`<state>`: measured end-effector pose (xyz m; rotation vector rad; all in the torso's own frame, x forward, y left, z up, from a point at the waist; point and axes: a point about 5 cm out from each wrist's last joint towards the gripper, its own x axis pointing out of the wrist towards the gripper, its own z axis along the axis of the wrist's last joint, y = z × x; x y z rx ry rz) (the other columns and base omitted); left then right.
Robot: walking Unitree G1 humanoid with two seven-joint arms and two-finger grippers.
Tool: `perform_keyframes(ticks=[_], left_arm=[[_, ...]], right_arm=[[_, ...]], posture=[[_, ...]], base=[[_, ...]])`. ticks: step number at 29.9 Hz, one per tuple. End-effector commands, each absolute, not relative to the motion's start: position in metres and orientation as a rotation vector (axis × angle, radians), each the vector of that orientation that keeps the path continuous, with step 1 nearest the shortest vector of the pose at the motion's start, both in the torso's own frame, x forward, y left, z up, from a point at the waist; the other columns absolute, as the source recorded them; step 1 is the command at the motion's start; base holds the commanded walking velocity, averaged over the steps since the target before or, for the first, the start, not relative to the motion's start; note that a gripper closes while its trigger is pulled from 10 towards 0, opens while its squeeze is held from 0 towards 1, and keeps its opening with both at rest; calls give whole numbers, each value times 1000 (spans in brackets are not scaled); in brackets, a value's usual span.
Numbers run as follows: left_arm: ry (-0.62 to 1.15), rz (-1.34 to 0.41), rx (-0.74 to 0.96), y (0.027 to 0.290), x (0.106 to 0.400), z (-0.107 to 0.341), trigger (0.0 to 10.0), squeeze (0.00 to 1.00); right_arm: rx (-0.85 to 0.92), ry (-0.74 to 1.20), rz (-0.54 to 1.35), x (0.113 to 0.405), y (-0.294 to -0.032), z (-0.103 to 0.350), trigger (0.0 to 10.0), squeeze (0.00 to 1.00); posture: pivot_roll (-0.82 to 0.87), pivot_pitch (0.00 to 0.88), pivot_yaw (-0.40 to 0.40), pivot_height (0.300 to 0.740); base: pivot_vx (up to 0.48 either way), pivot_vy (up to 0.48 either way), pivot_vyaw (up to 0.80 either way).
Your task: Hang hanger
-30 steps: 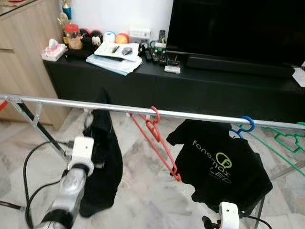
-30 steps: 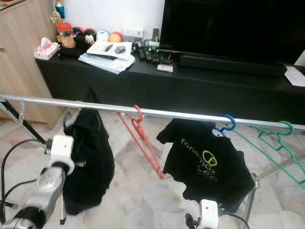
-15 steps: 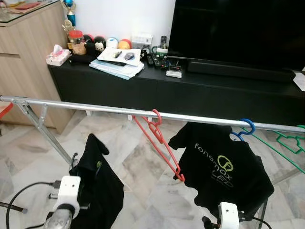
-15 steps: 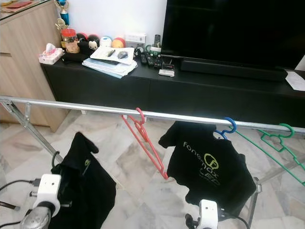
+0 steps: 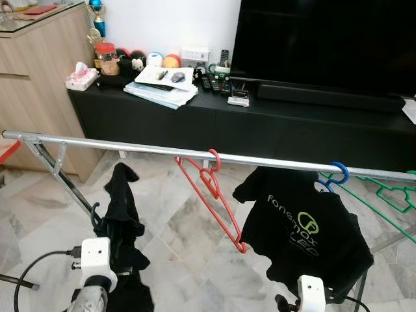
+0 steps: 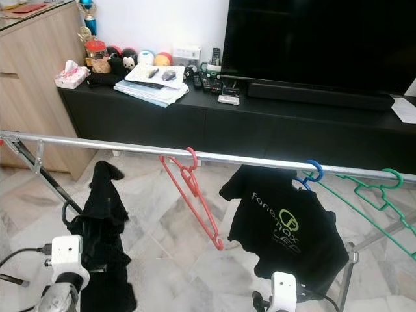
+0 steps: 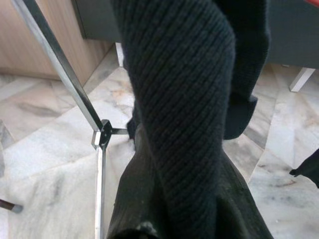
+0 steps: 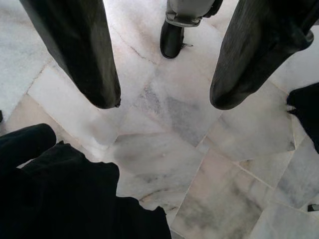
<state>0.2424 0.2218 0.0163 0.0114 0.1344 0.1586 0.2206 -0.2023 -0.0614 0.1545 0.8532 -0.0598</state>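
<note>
Now we have our left claw (image 5: pixel 107 244) low beneath the long silver metal rail (image 5: pixel 130 147), bunched in a black knitted garment (image 5: pixel 120 208) whose dark hanger hook (image 5: pixel 95 214) pokes out well below the rail; we cannot tell how its fingers stand. Our right claw (image 8: pixel 164 64) hangs idle, its 2 black fingers (image 8: pixel 79 50) apart over the marble floor (image 8: pixel 199 164). The hook could miss the rail, or the garment could slide off, because cloth hides the hanger. On the rail we count 3 hangers: 1 bare red plastic hanger (image 5: pixel 211 192), 1 blue hanger (image 5: pixel 338 173) carrying a black printed T-shirt (image 5: pixel 305 227), and 1 bare green hanger (image 5: pixel 390 195).
</note>
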Motion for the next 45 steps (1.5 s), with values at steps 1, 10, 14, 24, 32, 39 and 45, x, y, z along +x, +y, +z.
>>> perform_keyframes(ticks=[1,10,14,24,32,39,45], left_arm=[[100,143,3,219,243,25,10000,0],[108,130,-13,215,245,30,10000,0],[109,126,-16,214,246,33,10000,0],[125,115,-22,211,244,33,10000,0],[136,109,-22,210,243,32,10000,0],[140,102,-23,208,242,33,10000,0],[142,99,-23,208,243,34,10000,0]], right_arm=[[152,861,-68,220,-205,-61,10000,0],[149,861,-62,220,-205,-61,10000,0],[150,861,-63,220,-205,-61,10000,0],[153,861,-61,219,-204,-62,10000,0],[154,861,-58,219,-204,-62,10000,0],[152,864,-57,218,-204,-63,10000,0],[155,863,-60,218,-204,-63,10000,0]], posture=[[122,90,-66,740],[122,92,-61,740],[122,92,-59,740],[125,86,-54,740],[128,78,-50,740],[127,72,-49,740],[128,75,-49,740]], base=[[0,0,0],[-265,0,0],[-278,0,0],[-279,0,0],[-279,0,0],[-280,0,0],[-279,0,0]])
